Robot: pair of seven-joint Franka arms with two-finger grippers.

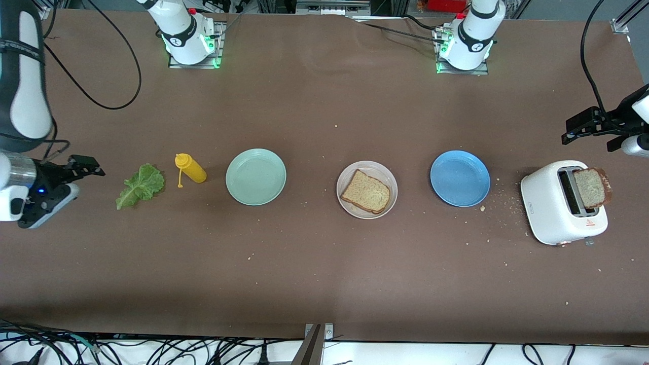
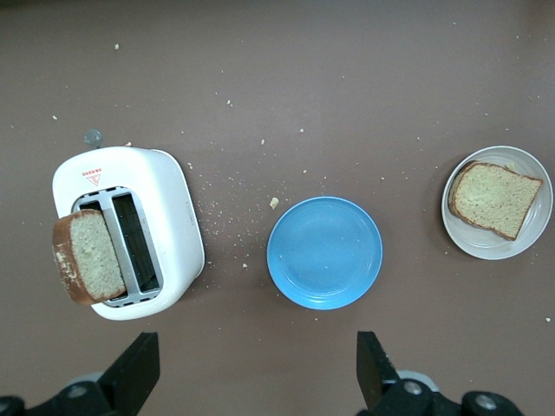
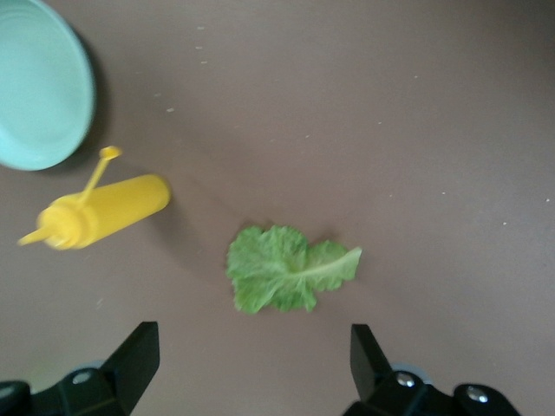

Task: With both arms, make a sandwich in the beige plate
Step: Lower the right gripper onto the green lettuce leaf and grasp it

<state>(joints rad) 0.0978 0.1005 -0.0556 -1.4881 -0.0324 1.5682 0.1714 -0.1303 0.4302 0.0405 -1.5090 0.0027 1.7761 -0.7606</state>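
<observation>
The beige plate (image 1: 384, 175) sits mid-table with one slice of brown toast (image 1: 366, 191) lying on it; both also show in the left wrist view, plate (image 2: 486, 248) and toast (image 2: 494, 198). A second toast slice (image 1: 592, 187) sticks out of the white toaster (image 1: 550, 213) at the left arm's end. A green lettuce leaf (image 1: 140, 185) lies on the table at the right arm's end. My left gripper (image 1: 570, 131) is open and empty in the air above the table beside the toaster (image 2: 256, 351). My right gripper (image 1: 88, 167) is open and empty beside the lettuce (image 3: 251, 340).
A blue plate (image 1: 460, 178) lies between the beige plate and the toaster. A mint-green plate (image 1: 256, 176) and a yellow squeeze bottle (image 1: 190, 168) standing upright are between the beige plate and the lettuce. Crumbs are scattered around the toaster.
</observation>
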